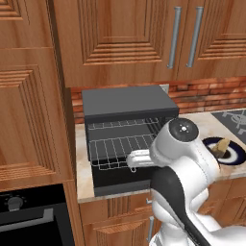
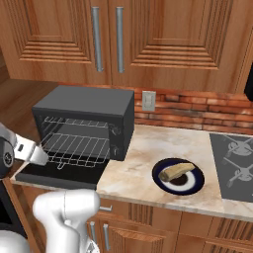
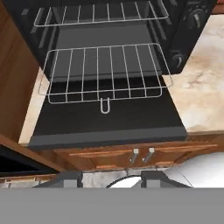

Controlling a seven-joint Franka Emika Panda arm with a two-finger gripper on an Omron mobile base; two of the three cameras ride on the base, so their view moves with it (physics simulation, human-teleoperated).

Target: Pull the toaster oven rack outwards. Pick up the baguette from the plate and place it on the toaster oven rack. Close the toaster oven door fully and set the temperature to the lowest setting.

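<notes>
The claw (image 3: 107, 179) hangs with jaws parted, grasping nothing, just off the front edge of the lowered toaster oven door (image 3: 109, 120). Ahead of the claw, the rack (image 3: 105, 72) projects from the toaster oven (image 2: 86, 106). Well to the claw's right, the baguette (image 2: 176, 171) lies on the plate (image 2: 197, 184) on the tabletop (image 2: 133, 173).

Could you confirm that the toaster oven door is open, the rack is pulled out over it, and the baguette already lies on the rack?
Not quite: the baguette is not on the rack; it lies on the plate to the right of the toaster oven, as the right base view shows. The door is indeed open and the rack is pulled out over it, bare.
</notes>
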